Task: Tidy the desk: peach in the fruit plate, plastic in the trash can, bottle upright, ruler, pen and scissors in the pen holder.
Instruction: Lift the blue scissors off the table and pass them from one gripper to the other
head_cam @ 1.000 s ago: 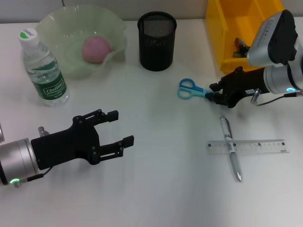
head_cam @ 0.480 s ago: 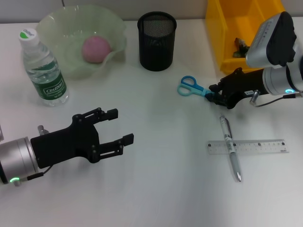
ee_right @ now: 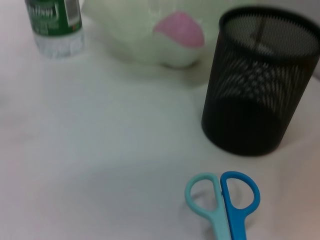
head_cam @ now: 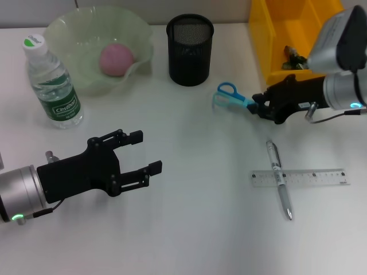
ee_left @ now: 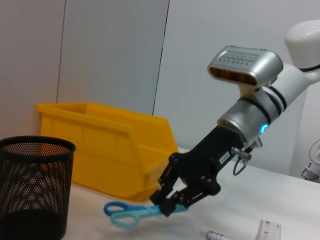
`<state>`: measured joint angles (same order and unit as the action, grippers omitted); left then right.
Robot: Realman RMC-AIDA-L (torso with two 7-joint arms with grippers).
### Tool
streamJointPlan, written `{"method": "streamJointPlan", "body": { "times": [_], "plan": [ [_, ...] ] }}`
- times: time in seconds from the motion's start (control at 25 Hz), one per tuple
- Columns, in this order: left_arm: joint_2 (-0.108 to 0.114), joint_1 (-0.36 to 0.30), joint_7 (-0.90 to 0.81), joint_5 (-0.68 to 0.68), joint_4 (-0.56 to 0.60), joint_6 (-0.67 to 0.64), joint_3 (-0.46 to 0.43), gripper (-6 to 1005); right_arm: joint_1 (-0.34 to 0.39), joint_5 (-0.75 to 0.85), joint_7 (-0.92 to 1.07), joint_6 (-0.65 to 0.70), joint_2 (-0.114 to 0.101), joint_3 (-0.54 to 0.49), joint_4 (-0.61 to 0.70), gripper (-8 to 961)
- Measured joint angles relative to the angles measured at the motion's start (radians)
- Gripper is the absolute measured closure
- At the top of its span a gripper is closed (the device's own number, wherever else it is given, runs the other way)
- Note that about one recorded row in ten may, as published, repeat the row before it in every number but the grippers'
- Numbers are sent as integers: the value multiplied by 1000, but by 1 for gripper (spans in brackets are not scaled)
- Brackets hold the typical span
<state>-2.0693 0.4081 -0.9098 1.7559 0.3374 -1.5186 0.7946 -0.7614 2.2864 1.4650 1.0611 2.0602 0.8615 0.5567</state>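
Left gripper (head_cam: 142, 153) nearest, well short of holder (head_cam: 190, 50), jaws spread wide, holding nothing. Pen (head_cam: 278, 178) lying across ruler (head_cam: 299, 177), nearer than scissors (head_cam: 232, 97). Right gripper (head_cam: 261, 107) clamped on scissors' blade end, handles toward holder. Bottle (head_cam: 51, 81) upright, peach (head_cam: 116, 59) in plate (head_cam: 86, 34), beside holder. Bin (head_cam: 281, 40) on holder's other side.

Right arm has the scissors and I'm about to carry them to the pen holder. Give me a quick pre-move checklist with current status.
1. Grip: right tool shut on the scissors at the blade end, handles sticking out. Ok.
2. Lift: scissors look raised off the desk in the left wrist view. Ok.
3. Pen holder upright, mouth open. Ok.
4. Path from scissors to holder unobstructed. Ok.
5. Left tool open, low over the near desk, out of the way. Ok.
6. Pen and ruler lie crossed on the desk, not yet stowed. Not ok.
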Motion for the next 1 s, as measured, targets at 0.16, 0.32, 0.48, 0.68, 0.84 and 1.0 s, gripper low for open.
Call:
{"method": "streamJointPlan", "body": {
  "times": [0.16, 0.32, 0.48, 0.68, 0.84, 1.0],
  "plan": [
    [0, 1, -17, -5, 0, 0, 0, 207, 35, -56, 0, 68, -1, 0, 59, 753],
    [0, 5, -40, -16, 0, -1, 0, 207, 75, -117, -20, 123, -4, -1, 93, 754],
    [0, 16, -84, -27, -10, -1, 0, 207, 131, -206, -76, 165, 0, -1, 120, 756],
    [0, 27, -130, -43, -20, -1, 0, 207, 199, -347, -169, 229, 0, -1, 127, 757],
    [-1, 44, -142, -57, -54, -2, 0, 207, 250, -437, -256, 271, 2, -1, 119, 759],
    [-1, 58, -168, -63, -71, 1, 0, 208, 287, -498, -364, 314, 10, -1, 94, 760]
  ]
}}
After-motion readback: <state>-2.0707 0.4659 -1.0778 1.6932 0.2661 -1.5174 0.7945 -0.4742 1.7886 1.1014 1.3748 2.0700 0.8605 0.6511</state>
